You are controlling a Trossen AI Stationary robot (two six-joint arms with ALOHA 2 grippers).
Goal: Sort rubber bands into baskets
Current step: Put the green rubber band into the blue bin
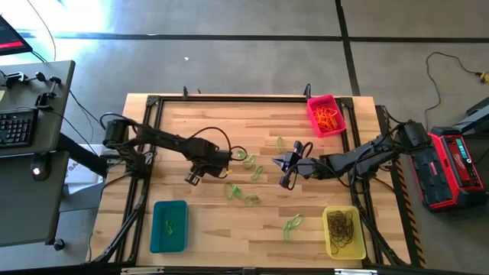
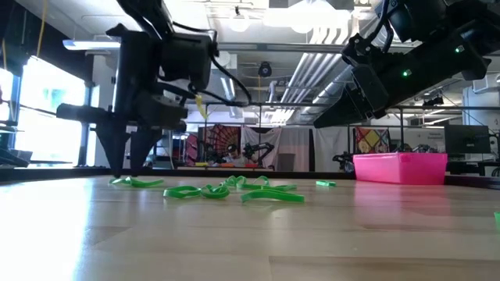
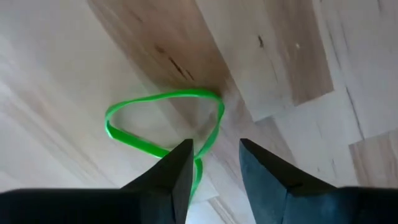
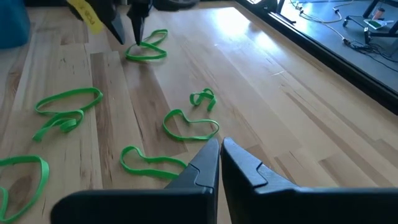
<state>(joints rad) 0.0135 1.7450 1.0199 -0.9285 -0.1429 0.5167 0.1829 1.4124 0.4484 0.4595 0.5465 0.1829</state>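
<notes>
Down flat on the bench point(image 1: 229, 126), at about 9 o'clock from the middle: one green rubber band point(image 3: 161, 118), lying in a bent loop. Hard to see from above, hidden under the left tool point(image 1: 192, 178).

Right over it, pointing down: the left tool, with its two dark fingers point(image 3: 177, 168) a little apart. One end of the loop running in between the tips. Not lifted, not pinched.

Around the middle of the bench, more green rubber bands point(image 1: 257, 173), loose and curly, lying apart from each other from about 12 o'clock round to 5 o'clock. All flat on the wood.

Just past the middle, toward 3 o'clock: the right tool point(image 1: 286, 182), closed tight, fingers pressed together with nothing between them. Up off the wood, above some of the green loops, touching none.

Far out at 1 o'clock, in the corner: the pink basket point(image 1: 338, 114), with orange rubber bands point(image 1: 328, 118) inside.

Out at 7 o'clock: the teal basket point(image 1: 157, 237), with one green loop point(image 1: 170, 227) inside.

Out at 5 o'clock: the yellow basket point(image 1: 330, 244), with dark rubber bands point(image 1: 344, 228) in a pile inside.
</notes>
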